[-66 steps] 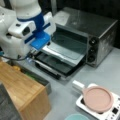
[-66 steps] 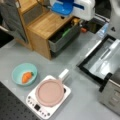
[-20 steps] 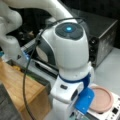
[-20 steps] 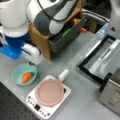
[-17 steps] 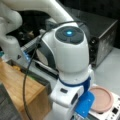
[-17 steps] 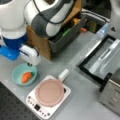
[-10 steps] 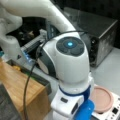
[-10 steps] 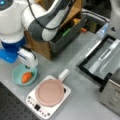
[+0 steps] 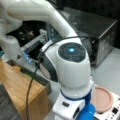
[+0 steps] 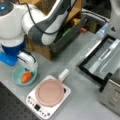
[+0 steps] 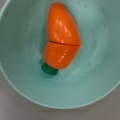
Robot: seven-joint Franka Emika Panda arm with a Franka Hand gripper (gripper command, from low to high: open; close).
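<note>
An orange toy carrot (image 11: 62, 37) with a green stub lies in a teal bowl (image 11: 100, 75); the wrist view looks straight down on it from close by. In a front view the bowl (image 10: 16, 75) sits at the table's left with the carrot (image 10: 26, 77) inside, and my gripper (image 10: 27, 70) hangs directly over it, its white hand covering the bowl's upper rim. The fingertips do not show in the wrist view. In a front view my arm's wrist (image 9: 70, 65) fills the middle and hides the bowl.
A pink pan (image 10: 50, 92) rests on a white hot plate (image 10: 37, 107) right of the bowl, also seen in a front view (image 9: 102, 98). A wooden box (image 9: 17, 87), a dark bin (image 10: 67, 35) and an open toaster oven (image 10: 102, 60) stand behind.
My arm swung from above the wooden box over to the bowl, then lowered the gripper closer to the carrot during the last second.
</note>
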